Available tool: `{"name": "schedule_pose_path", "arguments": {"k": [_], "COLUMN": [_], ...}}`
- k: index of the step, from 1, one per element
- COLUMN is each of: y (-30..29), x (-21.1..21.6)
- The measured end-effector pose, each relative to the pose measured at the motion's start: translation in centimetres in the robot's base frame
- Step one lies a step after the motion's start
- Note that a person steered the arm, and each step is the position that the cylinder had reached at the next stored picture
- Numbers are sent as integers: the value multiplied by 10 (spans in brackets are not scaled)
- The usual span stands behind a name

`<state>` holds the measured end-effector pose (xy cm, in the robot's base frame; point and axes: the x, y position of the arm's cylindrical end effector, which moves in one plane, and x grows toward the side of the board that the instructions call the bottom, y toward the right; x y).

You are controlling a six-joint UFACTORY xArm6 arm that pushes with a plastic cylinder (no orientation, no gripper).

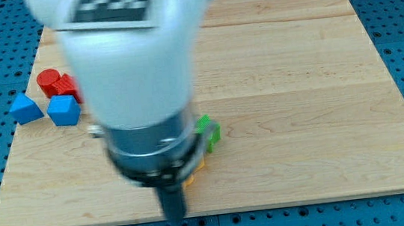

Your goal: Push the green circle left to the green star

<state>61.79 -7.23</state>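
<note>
A green block (pixel 209 131) peeks out from behind the arm at the board's lower middle; its shape is mostly hidden, so I cannot tell whether it is the circle or the star. The other green block is not visible. The dark rod comes down from the large white arm, and my tip (pixel 174 217) sits near the board's bottom edge, below and left of the green block. A sliver of a yellow or orange block (pixel 195 171) shows between them.
At the view's left stand a red cylinder (pixel 49 80), another red block (pixel 66 87), a blue block (pixel 26 109) and a blue cube (pixel 64 110). The wooden board (pixel 296 80) lies on a blue pegboard. The blurred arm hides the board's middle left.
</note>
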Motion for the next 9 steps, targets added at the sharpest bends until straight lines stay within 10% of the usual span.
{"name": "schedule_pose_path", "arguments": {"k": [9], "y": [146], "x": [-181]}}
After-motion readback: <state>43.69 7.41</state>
